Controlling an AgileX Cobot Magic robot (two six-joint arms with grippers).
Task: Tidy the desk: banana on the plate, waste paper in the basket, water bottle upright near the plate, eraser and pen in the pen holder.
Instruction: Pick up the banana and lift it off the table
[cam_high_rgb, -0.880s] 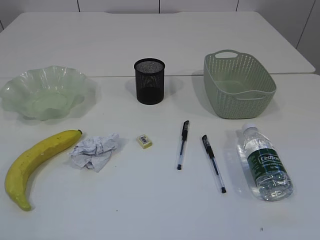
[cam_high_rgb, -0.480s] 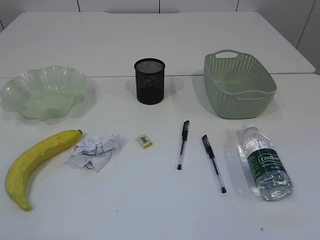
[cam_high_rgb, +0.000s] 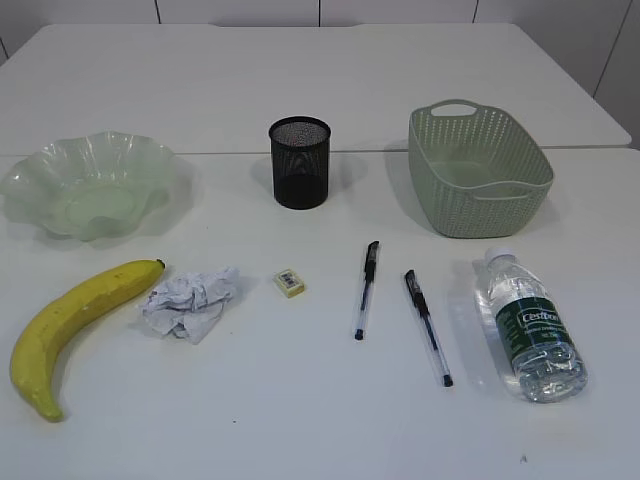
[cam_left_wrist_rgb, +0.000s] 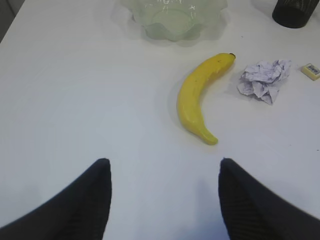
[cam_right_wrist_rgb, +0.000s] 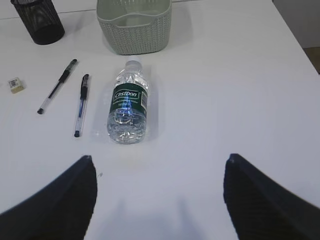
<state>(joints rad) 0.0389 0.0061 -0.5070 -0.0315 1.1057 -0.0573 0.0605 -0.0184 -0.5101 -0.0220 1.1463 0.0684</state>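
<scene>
A white surface (cam_high_rgb: 300, 420) carried everything, with a second white table pushed against its far edge. Nothing was tidied yet. The banana (cam_high_rgb: 70, 325) lay on its side at the front left, just beside the crumpled paper (cam_high_rgb: 188, 300) and short of the pale green wavy plate (cam_high_rgb: 85, 185). It looked firm but easily bruised, so a gentle hold across its thick middle seemed safest. The paper would be light and springy; pinching its bulk should do. The small eraser (cam_high_rgb: 289, 282) lay flat, low and awkward to pinch, best taken across its short sides. Two pens (cam_high_rgb: 365, 290) lay near each other, thin, smooth and apt to roll; the rubber collar near the cap looked like the best hold. The water bottle (cam_high_rgb: 530, 325) lay on its side at the right, nearly full, so heavy and slippery; the labelled waist offered most purchase. The black mesh pen holder (cam_high_rgb: 299, 162) and the green basket (cam_high_rgb: 478, 170) stood behind.

The left hand (cam_left_wrist_rgb: 162, 200) hung wide open and empty above bare surface near the banana; the right hand (cam_right_wrist_rgb: 157, 200) hung likewise near the bottle's base.
</scene>
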